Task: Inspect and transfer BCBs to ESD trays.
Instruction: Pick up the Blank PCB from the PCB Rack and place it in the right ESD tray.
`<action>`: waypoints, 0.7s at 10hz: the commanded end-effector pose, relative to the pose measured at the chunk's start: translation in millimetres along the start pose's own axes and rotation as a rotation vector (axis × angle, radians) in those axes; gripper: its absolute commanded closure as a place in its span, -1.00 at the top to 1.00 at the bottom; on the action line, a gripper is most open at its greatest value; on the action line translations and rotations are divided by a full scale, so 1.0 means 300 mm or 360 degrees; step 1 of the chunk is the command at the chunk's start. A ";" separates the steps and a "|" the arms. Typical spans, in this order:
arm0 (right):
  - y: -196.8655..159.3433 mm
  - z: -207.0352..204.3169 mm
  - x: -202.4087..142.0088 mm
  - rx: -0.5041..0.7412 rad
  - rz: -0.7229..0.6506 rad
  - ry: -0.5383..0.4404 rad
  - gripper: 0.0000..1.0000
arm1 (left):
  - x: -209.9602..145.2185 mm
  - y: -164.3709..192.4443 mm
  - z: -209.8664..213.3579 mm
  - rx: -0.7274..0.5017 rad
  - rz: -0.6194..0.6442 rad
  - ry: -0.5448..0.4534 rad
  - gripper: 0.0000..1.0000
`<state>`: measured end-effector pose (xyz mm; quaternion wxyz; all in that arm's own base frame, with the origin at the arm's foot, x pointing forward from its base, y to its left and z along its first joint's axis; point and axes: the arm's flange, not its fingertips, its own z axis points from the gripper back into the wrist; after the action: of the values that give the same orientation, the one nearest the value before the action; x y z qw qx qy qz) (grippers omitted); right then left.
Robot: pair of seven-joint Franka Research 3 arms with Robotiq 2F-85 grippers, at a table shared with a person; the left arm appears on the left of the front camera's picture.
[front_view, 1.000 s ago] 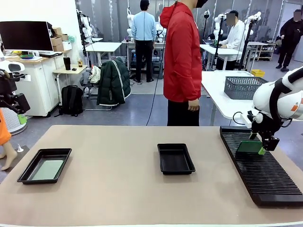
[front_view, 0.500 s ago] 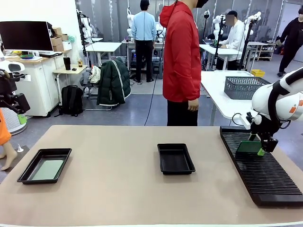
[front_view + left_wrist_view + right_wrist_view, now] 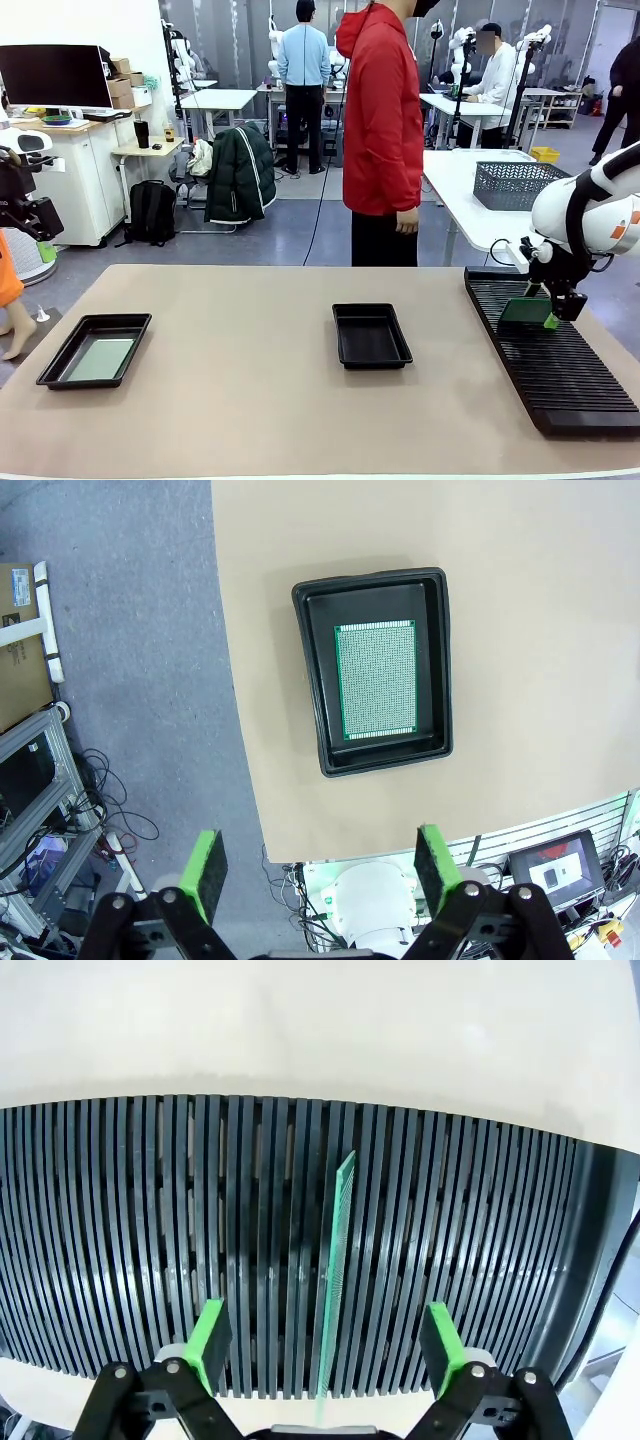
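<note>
Two black ESD trays lie on the tan table. The left tray (image 3: 118, 318) holds a green BCB (image 3: 100, 358) flat on its floor. From high above, the same tray (image 3: 318, 670) and BCB (image 3: 375, 680) show beyond my open left gripper (image 3: 320, 870). The middle tray (image 3: 370, 338) has a bare floor. At the right, another BCB (image 3: 523, 313) stands on edge in the black slotted rack (image 3: 560, 380). My right gripper (image 3: 552, 315) hangs just over it. Up close, this BCB (image 3: 335, 1260) rises between the open right gripper's (image 3: 325, 1345) fingers, which are apart from it.
A person in a red jacket (image 3: 385, 120) stands at the table's far edge, one hand (image 3: 408, 222) hanging down. The rack (image 3: 150, 1210) runs along the table's right side. A grey mesh basket (image 3: 512, 185) sits on a white table behind.
The right arm has stayed in place over the rack. The upright board stays in its slot. The left arm, the trays and the person have not moved.
</note>
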<state>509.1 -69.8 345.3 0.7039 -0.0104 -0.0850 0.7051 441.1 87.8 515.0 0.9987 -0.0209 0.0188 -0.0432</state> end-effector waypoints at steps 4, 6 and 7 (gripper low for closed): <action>0.008 0.002 0.009 -0.0051 -0.0022 0.0049 0.71 | -0.003 -0.002 -0.005 0.0000 -0.0001 -0.0006 1.00; 0.009 0.003 0.011 -0.0068 -0.0024 0.0055 0.56 | -0.003 -0.002 -0.005 0.0000 -0.0001 -0.0006 1.00; 0.008 0.000 0.013 -0.0067 -0.0027 0.0069 0.55 | -0.003 -0.002 -0.005 0.0000 -0.0001 -0.0006 1.00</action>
<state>510.6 -68.5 347.7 0.7054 -0.0183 -0.0880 0.7031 441.1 87.8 515.0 0.9987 -0.0209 0.0188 -0.0432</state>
